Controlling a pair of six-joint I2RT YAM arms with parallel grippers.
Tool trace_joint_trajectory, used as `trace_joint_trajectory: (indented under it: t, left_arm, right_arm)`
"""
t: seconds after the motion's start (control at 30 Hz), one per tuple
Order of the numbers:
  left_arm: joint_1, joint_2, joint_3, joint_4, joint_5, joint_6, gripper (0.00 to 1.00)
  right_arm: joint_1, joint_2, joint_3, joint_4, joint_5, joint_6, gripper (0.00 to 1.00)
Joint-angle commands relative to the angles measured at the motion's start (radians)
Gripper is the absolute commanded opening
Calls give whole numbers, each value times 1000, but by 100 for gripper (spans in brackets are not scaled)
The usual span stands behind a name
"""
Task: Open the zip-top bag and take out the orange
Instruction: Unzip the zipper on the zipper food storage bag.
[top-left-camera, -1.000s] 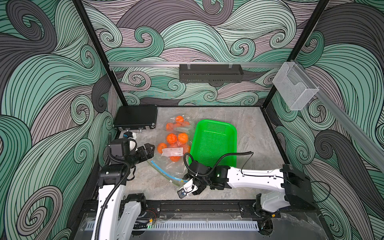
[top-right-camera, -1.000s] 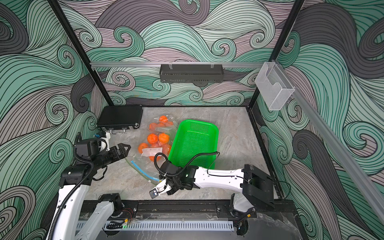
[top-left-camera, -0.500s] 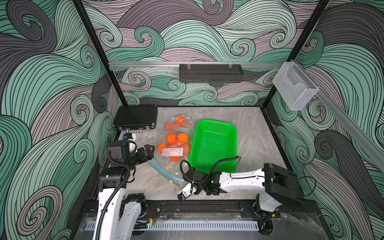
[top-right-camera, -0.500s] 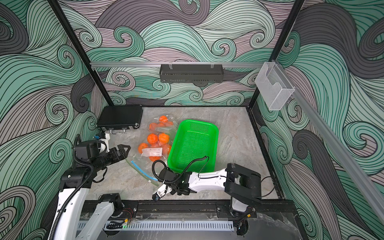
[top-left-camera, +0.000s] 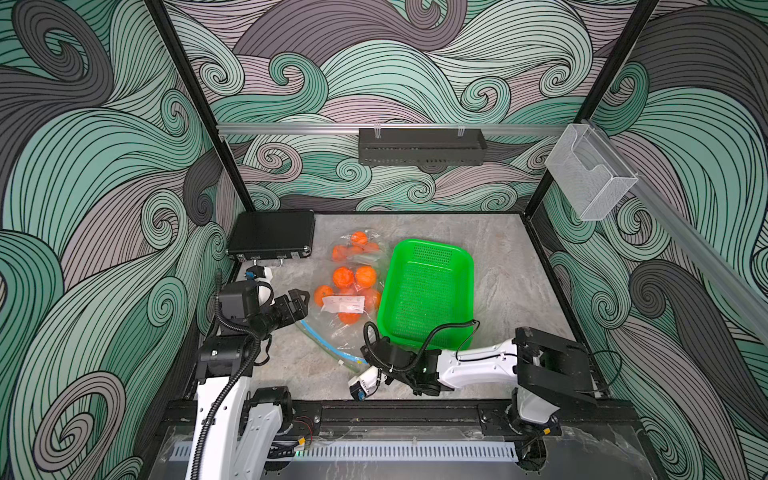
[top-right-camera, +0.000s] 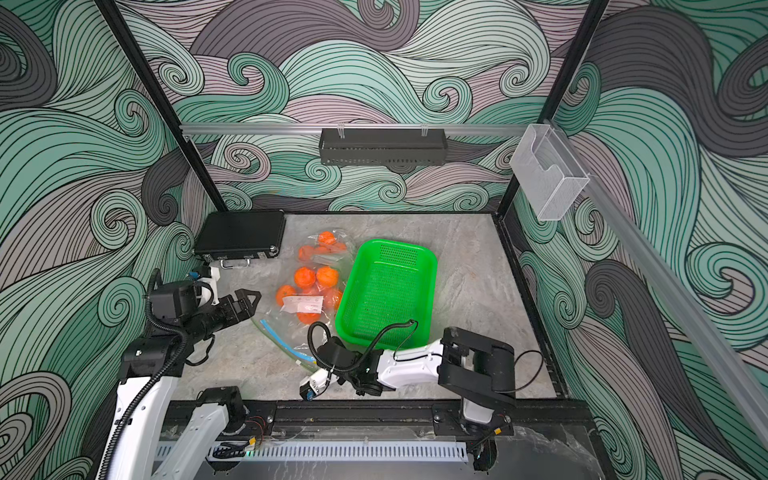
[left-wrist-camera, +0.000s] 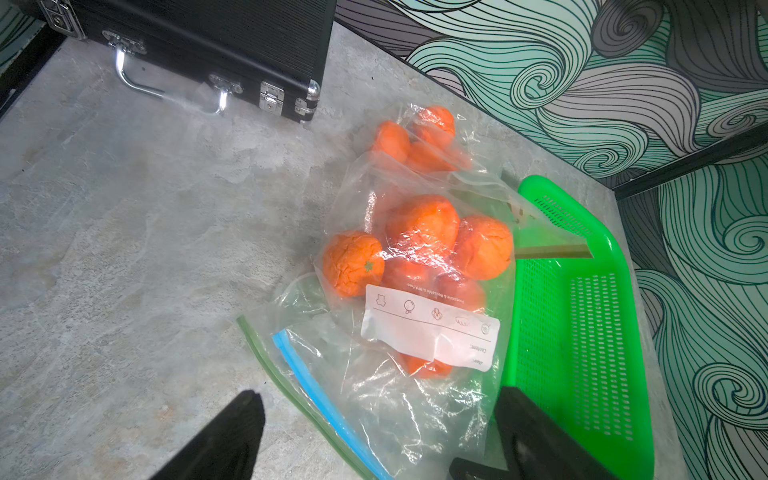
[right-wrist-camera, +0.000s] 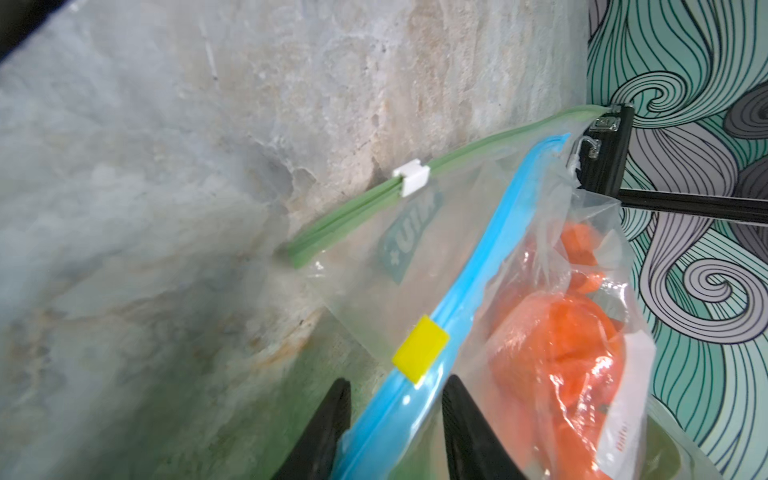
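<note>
On the counter (top-left-camera: 511, 270), the zip-top bag (top-left-camera: 347, 324) lies near centre, mouth toward six o'clock, oranges (top-left-camera: 343, 276) inside; I judge it unopened. My left gripper (top-left-camera: 304, 306) waits wide at nine. My right gripper (right-wrist-camera: 397, 378), narrow, straddles the blue seal (right-wrist-camera: 469, 282); whether it pinches, I cannot tell. Next: clamp, then peel. The green basket (top-left-camera: 432, 245) crowds the bag at three; the black case (top-left-camera: 272, 230) sits clear at eleven.

Swirling green-grey wave walls (top-left-camera: 374, 83) enclose a mottled grey floor (top-left-camera: 519, 270).

right gripper (right-wrist-camera: 399, 380): fingers cut off by frame edge, zip strip (right-wrist-camera: 465, 291) between them, contact unclear. Both top views: fingertips hidden beneath gripper body. One orange (left-wrist-camera: 424, 368) mostly behind label (left-wrist-camera: 428, 332).
</note>
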Motion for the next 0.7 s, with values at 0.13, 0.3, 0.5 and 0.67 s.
trace_joint_trajectory:
  t: [0.13, 0.3, 0.5, 0.67]
  left_arm:
    - [-9, -12, 4, 10, -12, 4, 88]
    - [-9, 25, 44, 15, 63, 28, 88]
    - [-12, 133, 189, 22, 199, 67, 87]
    - [-48, 233, 328, 30, 346, 154, 85]
  right_arm:
    - [-54, -155, 33, -116, -139, 140, 15]
    - [-132, -210, 100, -219, -289, 255, 0]
    - [-286, -227, 245, -391, -608, 413, 0]
    - [-395, -213, 354, -503, -792, 488, 0]
